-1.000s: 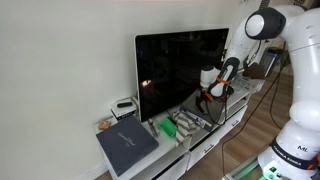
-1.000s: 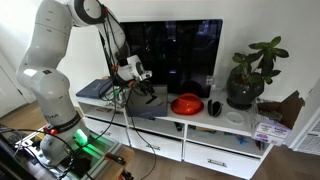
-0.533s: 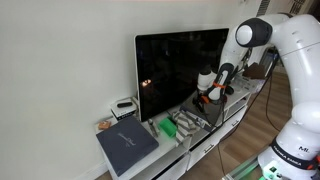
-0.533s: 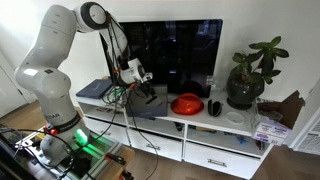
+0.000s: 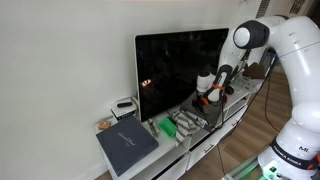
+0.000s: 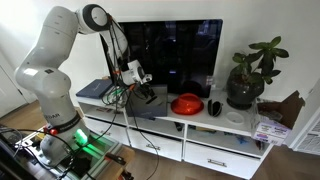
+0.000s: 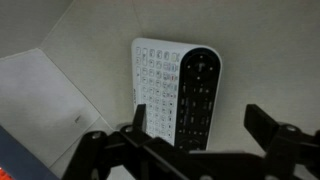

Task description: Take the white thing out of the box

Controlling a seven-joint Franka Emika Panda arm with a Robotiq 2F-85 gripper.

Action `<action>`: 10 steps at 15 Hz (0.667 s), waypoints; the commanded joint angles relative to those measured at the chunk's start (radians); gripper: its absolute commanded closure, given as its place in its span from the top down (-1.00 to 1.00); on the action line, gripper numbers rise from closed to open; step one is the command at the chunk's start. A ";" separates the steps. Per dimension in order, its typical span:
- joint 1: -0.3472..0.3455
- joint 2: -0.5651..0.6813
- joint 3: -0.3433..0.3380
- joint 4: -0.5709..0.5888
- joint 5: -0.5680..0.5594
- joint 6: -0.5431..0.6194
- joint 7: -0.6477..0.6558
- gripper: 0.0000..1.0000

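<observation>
One target: the white remote [image 7: 158,92], with a black pad down one side, lies flat on the grey floor of the box [image 7: 268,62].
Box place: on the table [image 6: 238,124] in front of the TV [image 6: 170,55].
Claw: the claw [image 7: 197,128] is spread wide and holds nothing; it hangs over the near end of the remote. An exterior view shows it above the box [image 6: 140,86].
Line-up: judged from the wrist view, the claw sits off-centre. One finger [image 7: 135,125] overlaps the remote's white edge, while the other stands clear of the black edge.
Risk, descent: coming straight down from here could land that finger on top of the remote instead of beside it, pressing it into the floor or tipping it.
Risk, grip: the remote is thin and flat, so the tips have little side to catch. A close made too high would likely slide over it.
Risk, skid: an uneven close could push the remote across the smooth floor toward a wall.
Risk, lift: held near one end, it may pivot and drop.
Height: how far the tips are above the remote cannot be told.
</observation>
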 commanded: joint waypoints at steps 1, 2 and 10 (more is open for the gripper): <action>0.035 0.048 -0.035 0.045 -0.006 -0.015 0.029 1.00; 0.049 0.057 -0.050 0.053 -0.007 -0.026 0.037 1.00; 0.097 0.172 -0.124 0.144 0.000 -0.002 0.082 1.00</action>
